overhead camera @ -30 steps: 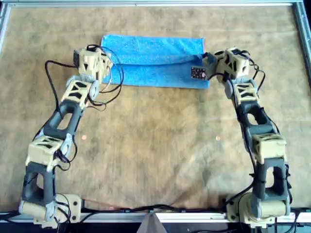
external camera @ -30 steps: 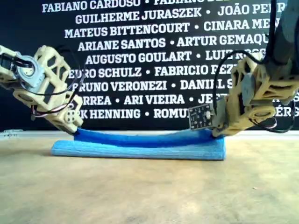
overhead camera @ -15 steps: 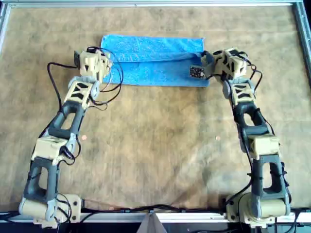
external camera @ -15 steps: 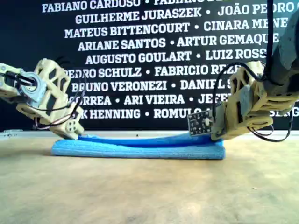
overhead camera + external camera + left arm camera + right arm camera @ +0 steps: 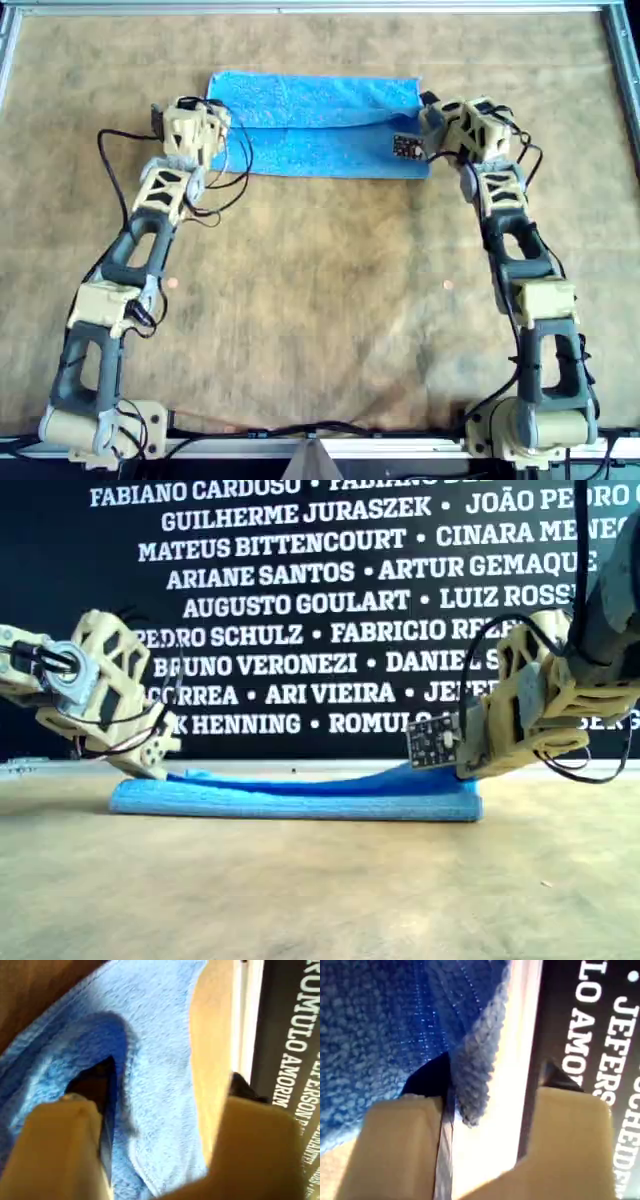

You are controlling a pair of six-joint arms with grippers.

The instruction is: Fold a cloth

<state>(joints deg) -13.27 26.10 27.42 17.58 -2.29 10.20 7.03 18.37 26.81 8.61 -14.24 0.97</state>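
Observation:
The sky-blue cloth [image 5: 315, 125] lies doubled over as a long strip near the table's far edge, its upper layer [image 5: 300, 780] resting on the lower one. My left gripper [image 5: 205, 120] is at the strip's end on the overhead view's left, low over the table [image 5: 160, 765]. Its jaws stand open [image 5: 165, 1080] with cloth [image 5: 160, 1035] beneath them. My right gripper [image 5: 428, 115] is at the other end [image 5: 465, 765], open [image 5: 490, 1075]. A cloth corner [image 5: 480, 1050] lies against one finger [image 5: 427, 1082], and the upper layer rises slightly toward it.
The brown table [image 5: 320, 300] is fenced by a metal frame [image 5: 320, 8] along the far edge and both sides. A small black circuit board [image 5: 405, 148] hangs off the right gripper over the cloth. A dark wall with white names [image 5: 300, 600] stands behind.
The raised ends of the upper layer have sunk onto the lower layer, most on the exterior view's left. Both grippers dropped lower and shifted slightly toward the far edge.

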